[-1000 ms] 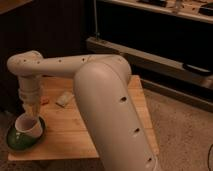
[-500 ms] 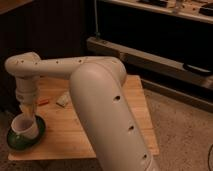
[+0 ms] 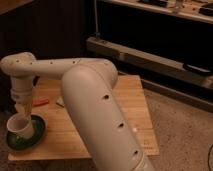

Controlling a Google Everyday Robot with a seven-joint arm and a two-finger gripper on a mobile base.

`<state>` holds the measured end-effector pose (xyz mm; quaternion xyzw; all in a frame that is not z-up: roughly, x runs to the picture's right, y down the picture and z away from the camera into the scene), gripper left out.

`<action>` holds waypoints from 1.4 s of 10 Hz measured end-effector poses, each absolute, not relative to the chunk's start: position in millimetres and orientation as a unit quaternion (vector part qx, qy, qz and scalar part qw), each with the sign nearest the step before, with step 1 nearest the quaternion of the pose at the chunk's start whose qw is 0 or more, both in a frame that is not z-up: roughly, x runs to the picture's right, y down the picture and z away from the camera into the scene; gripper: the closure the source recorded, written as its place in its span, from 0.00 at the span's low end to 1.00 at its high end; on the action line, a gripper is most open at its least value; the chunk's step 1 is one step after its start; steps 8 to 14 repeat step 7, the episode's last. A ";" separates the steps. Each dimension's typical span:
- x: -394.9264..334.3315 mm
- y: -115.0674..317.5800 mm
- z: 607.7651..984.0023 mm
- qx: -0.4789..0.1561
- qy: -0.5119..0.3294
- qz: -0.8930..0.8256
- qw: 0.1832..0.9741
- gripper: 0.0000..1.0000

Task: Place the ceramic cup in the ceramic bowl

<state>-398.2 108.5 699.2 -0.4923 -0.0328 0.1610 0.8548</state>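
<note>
Pale wooden bench (image 3: pixel 132 97) at centre. On its far left part, a small reddish item (image 3: pixel 40 101) and near it a flat white piece (image 3: pixel 60 102), partly hidden. Behind the bench, a long grey rail (image 3: pixel 150 56) before dark shelving (image 3: pixel 55 30). Right of the bench, speckled floor (image 3: pixel 185 135). Hand (image 3: pixel 23 107) above the bench's near left corner.

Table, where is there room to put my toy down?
The wooden table is bare along its right side, between the arm and the right edge. The left corner is crowded: the gripper hangs over the ceramic cup in the ceramic bowl.
</note>
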 end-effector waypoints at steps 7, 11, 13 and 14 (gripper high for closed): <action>-405.4 112.9 710.4 -0.499 -0.035 0.153 0.852 0.48; -405.4 112.9 710.4 -0.499 -0.035 0.153 0.852 0.48; -405.4 112.9 710.4 -0.499 -0.035 0.153 0.852 0.48; -405.4 112.9 710.4 -0.499 -0.035 0.153 0.852 0.48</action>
